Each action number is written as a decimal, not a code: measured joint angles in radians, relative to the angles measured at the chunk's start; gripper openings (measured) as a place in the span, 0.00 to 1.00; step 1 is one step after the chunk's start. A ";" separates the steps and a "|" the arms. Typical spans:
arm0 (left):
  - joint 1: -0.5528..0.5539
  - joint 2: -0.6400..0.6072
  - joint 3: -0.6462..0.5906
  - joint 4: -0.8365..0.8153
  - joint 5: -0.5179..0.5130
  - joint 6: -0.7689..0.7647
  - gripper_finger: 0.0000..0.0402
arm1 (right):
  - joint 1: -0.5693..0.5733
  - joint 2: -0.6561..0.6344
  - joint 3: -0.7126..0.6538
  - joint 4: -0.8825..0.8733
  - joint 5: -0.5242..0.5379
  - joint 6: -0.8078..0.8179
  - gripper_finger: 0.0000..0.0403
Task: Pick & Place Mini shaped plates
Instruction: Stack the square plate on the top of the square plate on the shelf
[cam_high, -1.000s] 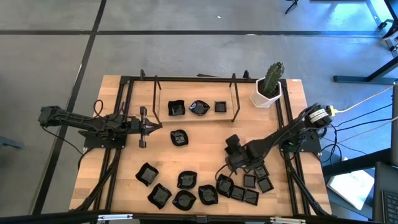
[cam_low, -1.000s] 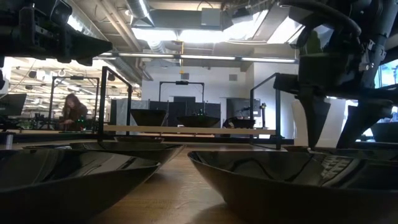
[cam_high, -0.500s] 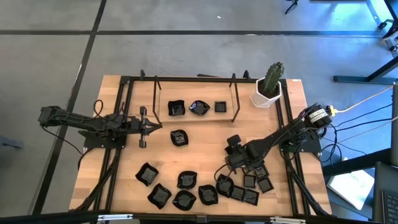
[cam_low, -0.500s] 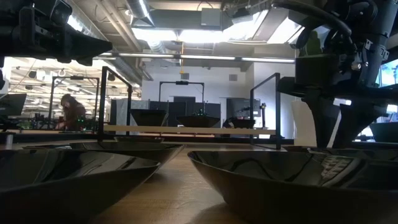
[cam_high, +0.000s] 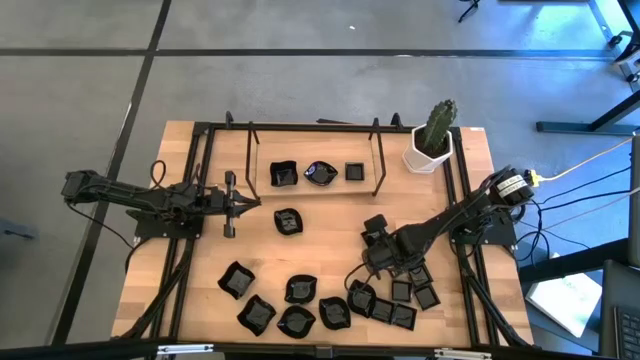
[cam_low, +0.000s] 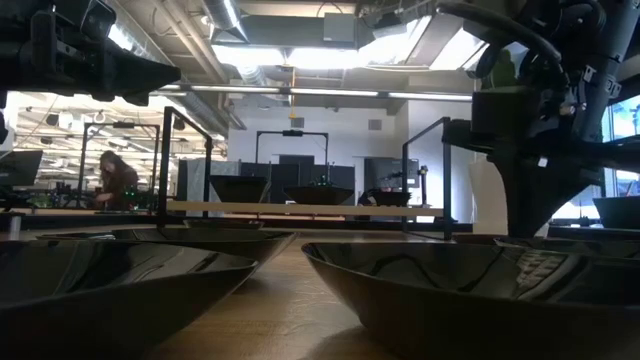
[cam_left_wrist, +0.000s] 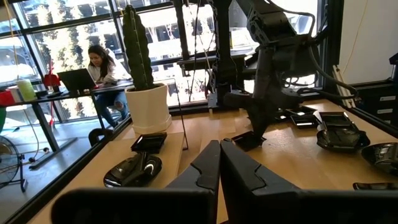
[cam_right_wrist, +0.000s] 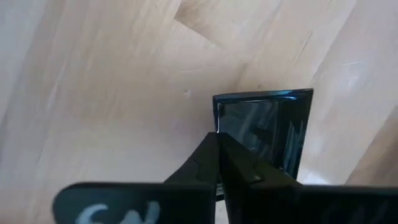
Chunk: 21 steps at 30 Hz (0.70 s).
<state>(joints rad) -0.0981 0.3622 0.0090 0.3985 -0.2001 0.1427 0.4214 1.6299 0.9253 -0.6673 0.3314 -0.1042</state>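
Down at the near right of the bench (cam_high: 200, 300), the right gripper (cam_high: 374, 262) sits low over the cluster of mini shaped plates (cam_high: 330, 305), its fingers (cam_right_wrist: 231, 163) brought together on the rim of a small square plate (cam_right_wrist: 267, 127). The right wrist view shows that plate lying flat on the wood, one straight edge running across just past the fingertips and the dish extending back toward the gripper and to the right of them; being square, it has no clear long axis. The fingers meet at its left edge, about midway along. From above, that plate is partly hidden under the gripper, and its neighbours show: square ones beside it, rounded and wavy ones spread toward the bench's near middle. One plate (cam_high: 288, 221) lies alone at the centre, and three more (cam_high: 319, 173) sit in a row inside the black frame (cam_high: 378, 160) at the far side, near the white pot with cactus (cam_high: 432, 140).

The left gripper (cam_high: 246, 203) waits at the left, fingers (cam_left_wrist: 205, 171) pressed together on nothing.
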 joint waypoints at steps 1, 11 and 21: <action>0.000 0.000 0.000 0.000 0.000 0.000 0.01 | 0.000 0.000 0.000 0.000 0.020 -0.003 0.02; 0.000 0.000 0.000 0.000 0.000 0.000 0.02 | 0.017 0.000 0.117 -0.130 0.129 0.009 0.01; 0.000 0.000 0.000 0.000 0.000 0.000 0.02 | 0.018 -0.003 0.313 -0.244 0.426 0.119 0.00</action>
<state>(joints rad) -0.0980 0.3625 0.0090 0.3985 -0.2001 0.1425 0.4398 1.6272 1.2378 -0.9109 0.7573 0.0151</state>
